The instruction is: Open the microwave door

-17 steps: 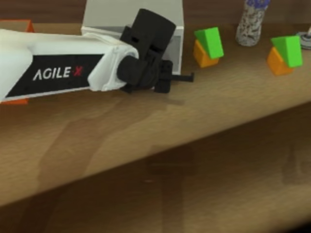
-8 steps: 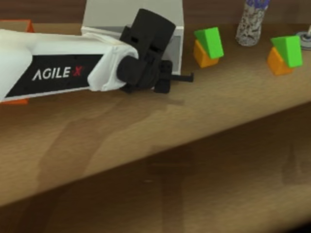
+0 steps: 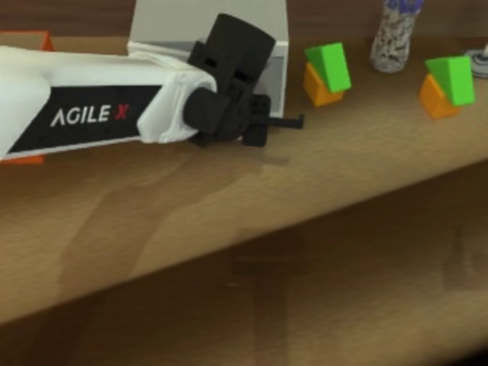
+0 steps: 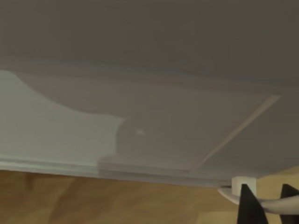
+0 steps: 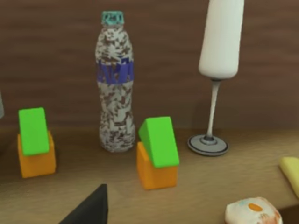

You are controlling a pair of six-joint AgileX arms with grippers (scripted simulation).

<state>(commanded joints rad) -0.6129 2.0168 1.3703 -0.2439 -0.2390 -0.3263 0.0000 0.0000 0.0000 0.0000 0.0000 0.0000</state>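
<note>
The silver-white microwave [image 3: 206, 19] stands at the back of the table, left of centre. My left arm reaches across its front, with the left gripper [image 3: 293, 120] near the microwave's right front corner. In the left wrist view the microwave door [image 4: 154, 116] fills the frame at close range. Its thin white handle strip [image 4: 230, 192] runs between the two dark fingertips of the left gripper [image 4: 270, 203], which are open around it. The door lies flat against the microwave. My right arm is out of the top view; only a dark part of the right gripper [image 5: 93, 207] shows.
Right of the microwave stand two green-on-orange blocks [image 3: 328, 72] [image 3: 446, 84], a speckled bottle [image 3: 393, 34] and a wine glass [image 5: 219, 42]. An orange box [image 3: 34, 38] peeks out behind the left arm. A yellow item [image 5: 292, 172] and a white-orange pack [image 5: 252, 212] lie near the right gripper.
</note>
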